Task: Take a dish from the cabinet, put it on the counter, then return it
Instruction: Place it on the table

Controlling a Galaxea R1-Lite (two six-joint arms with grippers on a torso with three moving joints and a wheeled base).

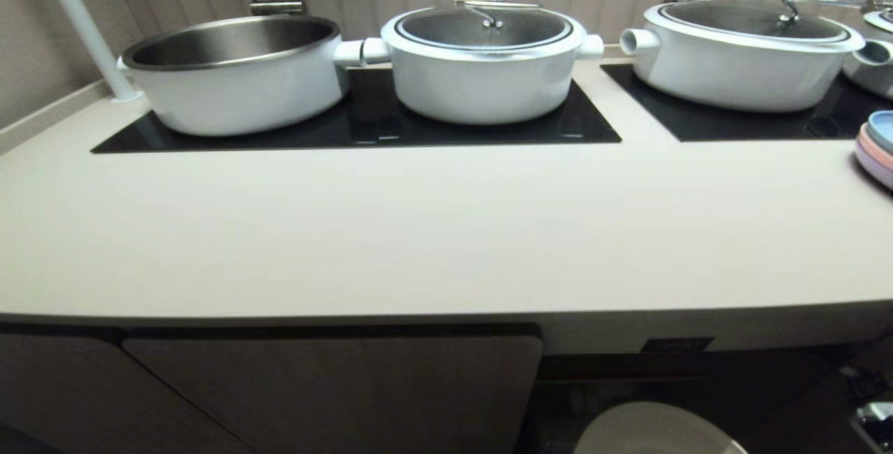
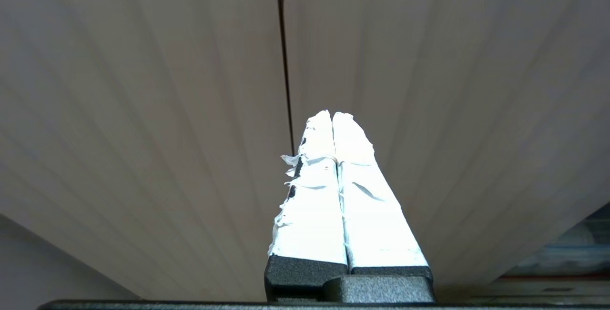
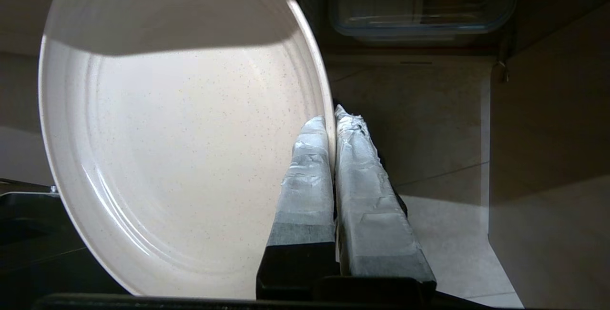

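Three full pots (image 1: 481, 63) stand on two black glass panels (image 1: 488, 130) set into the counter (image 1: 418, 231); a fourth is cut off at the right edge. One is open and empty, the others lidded. One dish (image 3: 181, 148) is pinched at its rim by the right gripper (image 3: 332, 119), below the counter before the open cabinet (image 1: 628, 370); the head view shows only its top. The left gripper (image 2: 332, 117) is closed on nothing, facing ribbed doors (image 2: 143, 110). Stacked plates (image 1: 878, 147) are partly cropped.

A catering kitchen or buffet line: three large white pots (image 1: 241, 74) sit in a row on black glass hobs (image 1: 363, 126) set into a long beige worktop (image 1: 418, 231), with ribbed cabinet doors (image 1: 328, 391) below.
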